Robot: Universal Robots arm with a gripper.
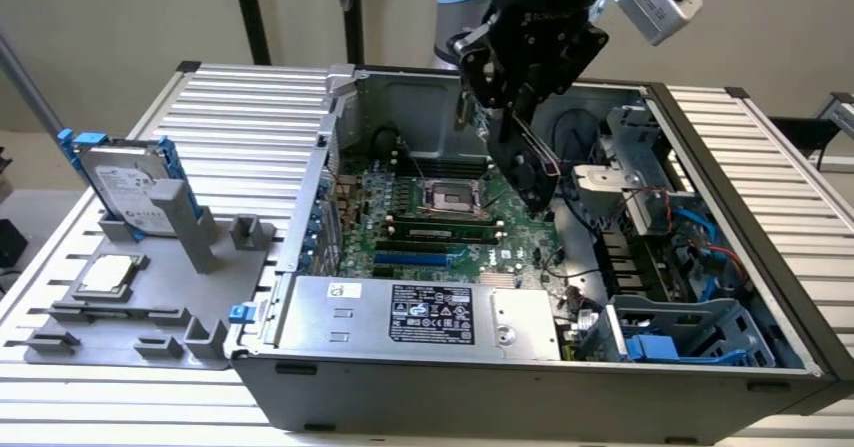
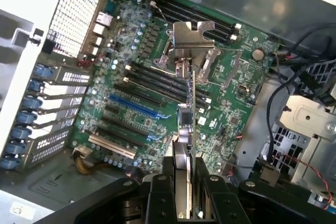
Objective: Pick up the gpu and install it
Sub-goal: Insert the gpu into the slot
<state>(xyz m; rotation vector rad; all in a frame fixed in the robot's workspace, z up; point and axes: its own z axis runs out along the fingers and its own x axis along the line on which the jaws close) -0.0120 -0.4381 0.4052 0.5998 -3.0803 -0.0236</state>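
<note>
Gpu [image 1: 525, 162] hangs edge-down in the pincer [image 2: 184, 184], which is clenched on its two flat faces, above the green motherboard [image 2: 131, 77] inside the open grey steel case [image 1: 400, 107]. Thin, stiff, probably light card with a silver stamped bracket [image 2: 191, 38] at one end. Edge contacts are likely fragile, so grip the flat faces.

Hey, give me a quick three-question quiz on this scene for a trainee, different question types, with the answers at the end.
1. True or false: the gripper holds the gpu over the motherboard.
2. What stands upright on the grey tray? A) hard drive B) keyboard C) monitor
3. Fill in: the CPU chip lies flat on the grey ____.
Key: 1 true; 2 A; 3 tray.
</note>
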